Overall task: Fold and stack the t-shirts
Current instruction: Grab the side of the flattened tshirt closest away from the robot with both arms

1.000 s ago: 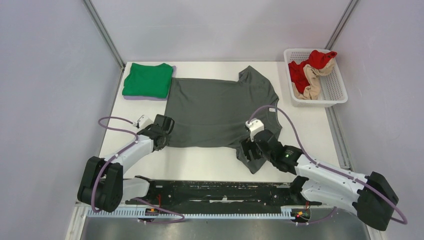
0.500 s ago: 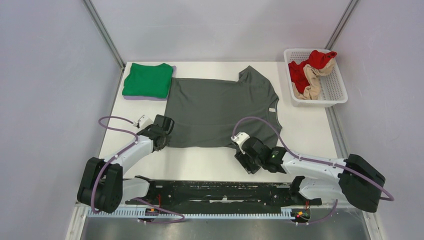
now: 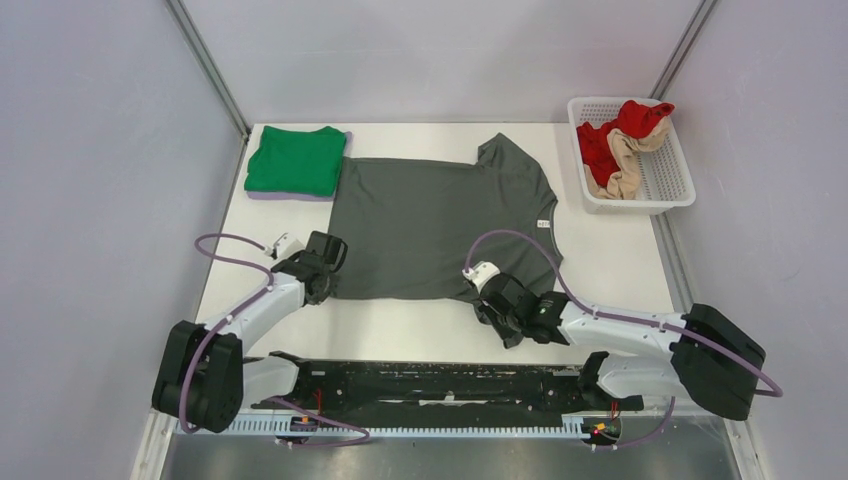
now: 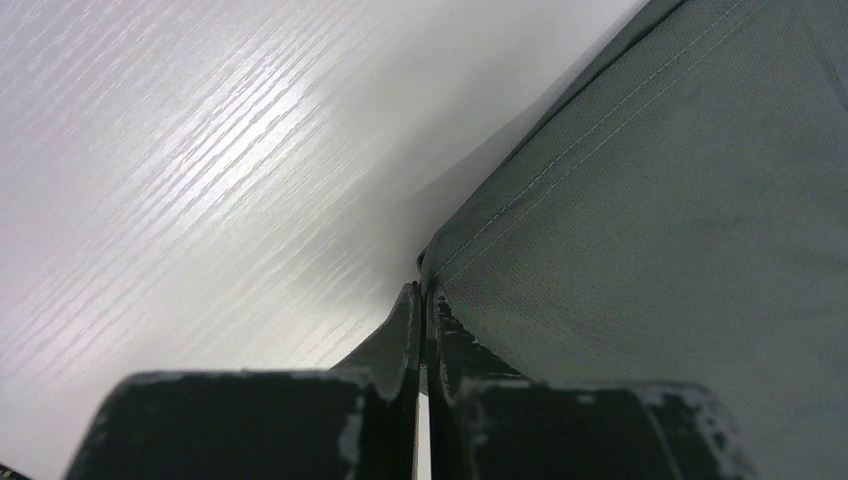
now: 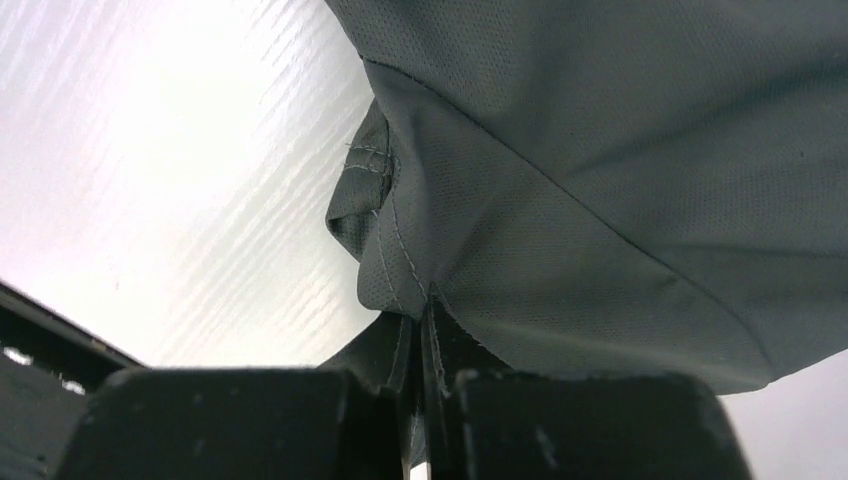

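The dark grey t-shirt (image 3: 440, 225) lies spread flat in the middle of the white table, collar to the right. My left gripper (image 3: 325, 272) is shut on its near left hem corner (image 4: 440, 262). At the near right, my right gripper (image 3: 493, 305) is shut on the bunched sleeve (image 5: 385, 230) of the same shirt. Cloth (image 5: 600, 180) fills the upper right of the right wrist view. The bright green t-shirt (image 3: 296, 159) rests folded at the far left corner, on a thin lilac layer.
A white lattice basket (image 3: 672, 190) at the far right holds red and beige garments (image 3: 620, 140). Grey walls close in left, right and behind. A black rail (image 3: 430, 385) runs along the near edge between the arm bases. Bare table (image 3: 410, 325) shows below the shirt.
My right gripper moved down and toward the near edge, then closed on the near sleeve, which bunched up. The left arm stayed put, still gripping the hem.
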Robot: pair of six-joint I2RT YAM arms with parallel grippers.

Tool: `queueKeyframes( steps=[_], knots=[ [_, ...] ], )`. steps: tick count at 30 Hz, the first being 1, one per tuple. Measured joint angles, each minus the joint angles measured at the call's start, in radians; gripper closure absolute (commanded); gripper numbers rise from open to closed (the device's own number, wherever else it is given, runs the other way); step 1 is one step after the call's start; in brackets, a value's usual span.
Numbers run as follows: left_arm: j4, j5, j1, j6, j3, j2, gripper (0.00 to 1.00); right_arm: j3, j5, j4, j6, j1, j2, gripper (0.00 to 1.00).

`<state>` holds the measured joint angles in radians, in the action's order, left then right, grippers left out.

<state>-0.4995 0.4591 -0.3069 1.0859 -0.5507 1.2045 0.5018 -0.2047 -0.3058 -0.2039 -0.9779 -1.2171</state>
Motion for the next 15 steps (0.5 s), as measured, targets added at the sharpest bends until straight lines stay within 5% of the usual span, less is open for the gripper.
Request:
queueKeyframes(
  steps=[15],
  knots=[
    [-0.256, -0.095, 0.0, 0.001, 0.117, -0.357, 0.98, -0.102, 0.148, -0.267, -0.123, -0.103, 0.299, 1.0]
  ],
)
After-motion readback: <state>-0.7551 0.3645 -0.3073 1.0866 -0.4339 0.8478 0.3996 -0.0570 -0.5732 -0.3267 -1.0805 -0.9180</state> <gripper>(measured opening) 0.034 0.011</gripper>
